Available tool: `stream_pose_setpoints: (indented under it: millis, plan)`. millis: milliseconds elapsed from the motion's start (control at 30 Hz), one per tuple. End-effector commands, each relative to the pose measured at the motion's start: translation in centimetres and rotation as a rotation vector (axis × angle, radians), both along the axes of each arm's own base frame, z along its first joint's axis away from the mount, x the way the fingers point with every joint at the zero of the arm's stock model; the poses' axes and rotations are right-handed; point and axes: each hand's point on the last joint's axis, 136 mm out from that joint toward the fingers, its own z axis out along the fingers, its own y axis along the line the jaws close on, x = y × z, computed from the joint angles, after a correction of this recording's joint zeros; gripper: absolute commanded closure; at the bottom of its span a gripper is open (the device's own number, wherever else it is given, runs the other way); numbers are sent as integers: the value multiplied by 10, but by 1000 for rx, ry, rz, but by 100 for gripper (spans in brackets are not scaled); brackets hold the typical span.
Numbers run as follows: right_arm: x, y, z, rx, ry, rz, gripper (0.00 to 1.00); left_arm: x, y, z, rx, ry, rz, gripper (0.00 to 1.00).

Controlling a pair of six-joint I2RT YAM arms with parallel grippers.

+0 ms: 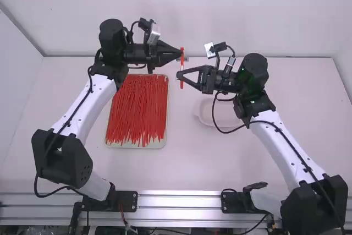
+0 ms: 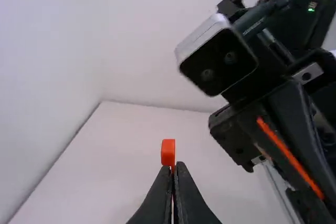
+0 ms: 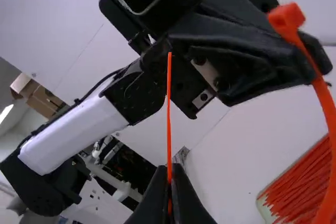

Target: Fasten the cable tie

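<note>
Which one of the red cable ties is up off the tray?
The lone red plastic cable tie pinched in mid-air between the left hand and right hand; all the others lie piled flat on the beige tray.

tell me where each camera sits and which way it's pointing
High view: above, behind the bases, looking down at the white table, both arms, loose red plastic cable ties.
Left wrist view: on that wrist, own left pincer, facing the right arm.
Right wrist view: own right pincer, facing the left arm.
Shared: the thin red plastic cable tie both clamp.
</note>
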Motion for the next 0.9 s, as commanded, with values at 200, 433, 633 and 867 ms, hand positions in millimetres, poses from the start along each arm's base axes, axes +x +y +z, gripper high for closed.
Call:
stream_pose_setpoints:
  millis: [200,433,633,867]
  plan:
    - [0,-2,7,-7,-11,-5,100,-19,0,12,-6,-101,-105,98]
    - [3,-4,7,-6,-11,-19,100,-19,0,9,-1,-129,-105,98]
    - [7,-4,7,-5,-11,-43,100,-19,0,9,-1,-135,-104,98]
    - [8,-4,7,-4,-11,-53,100,-20,-1,14,-7,-176,-105,98]
